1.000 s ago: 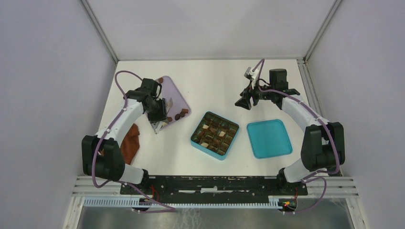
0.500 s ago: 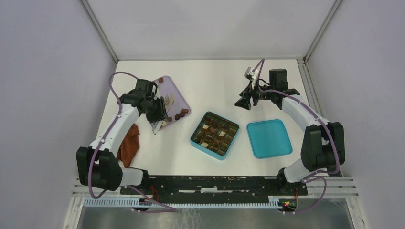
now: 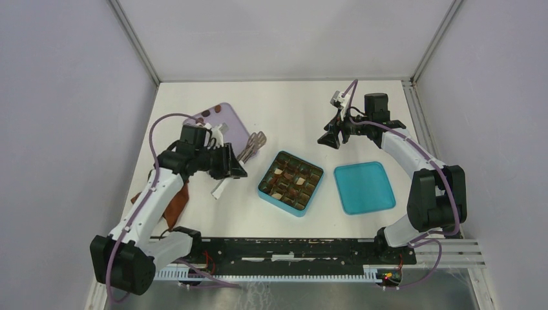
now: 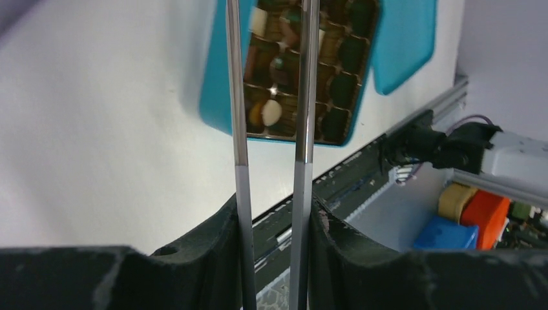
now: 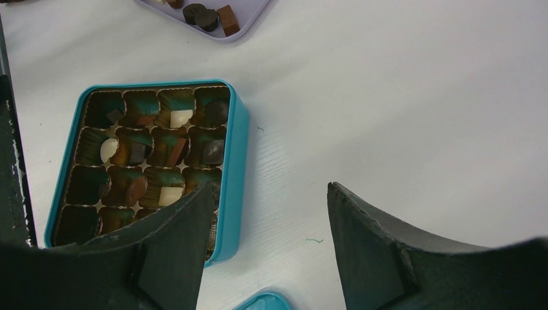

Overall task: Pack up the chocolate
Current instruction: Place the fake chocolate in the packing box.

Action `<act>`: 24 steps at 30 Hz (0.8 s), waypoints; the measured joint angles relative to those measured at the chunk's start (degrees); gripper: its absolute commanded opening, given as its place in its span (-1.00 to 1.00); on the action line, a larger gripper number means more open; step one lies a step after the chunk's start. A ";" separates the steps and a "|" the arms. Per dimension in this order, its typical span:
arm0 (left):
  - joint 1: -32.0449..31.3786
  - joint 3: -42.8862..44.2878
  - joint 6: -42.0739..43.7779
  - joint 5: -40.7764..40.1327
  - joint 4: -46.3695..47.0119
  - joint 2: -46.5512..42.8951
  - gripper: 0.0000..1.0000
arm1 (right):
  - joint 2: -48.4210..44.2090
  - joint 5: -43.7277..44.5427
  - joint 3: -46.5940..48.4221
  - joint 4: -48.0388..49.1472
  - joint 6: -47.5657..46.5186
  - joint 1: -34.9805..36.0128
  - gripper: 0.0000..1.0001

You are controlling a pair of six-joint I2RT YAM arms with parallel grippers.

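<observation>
My left gripper point(image 3: 231, 165) point(image 4: 271, 206) is shut on a pair of metal tongs point(image 3: 253, 143) point(image 4: 240, 97), whose two arms run from between its fingers toward the teal box point(image 3: 263, 189) point(image 4: 216, 97). The tong tips are cut off in the left wrist view, so I cannot tell if they carry anything. Chocolate point(image 3: 284, 177) point(image 5: 181, 118) point(image 4: 272, 112), in brown and cream pieces, sits in several of the box's cells. A few more pieces point(image 3: 203, 115) point(image 5: 207, 16) lie on the lilac tray point(image 3: 229, 126) point(image 5: 249, 19). My right gripper point(image 3: 329, 139) point(image 5: 271, 187) hangs open and empty over bare table, beyond the box.
The teal lid point(image 3: 364, 187) lies flat to the right of the box. A reddish-brown cloth point(image 3: 176, 201) lies at the near left beside the left arm. Grey walls enclose the white table on three sides.
The left arm has swung over the lilac tray toward the box, carrying the tongs, and the tray is still partly covered. The right arm has not moved.
</observation>
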 measured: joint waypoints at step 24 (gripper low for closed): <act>-37.35 -0.92 -16.76 -13.29 16.81 10.88 -0.96 | 0.00 0.33 -0.02 0.00 -0.07 0.00 0.41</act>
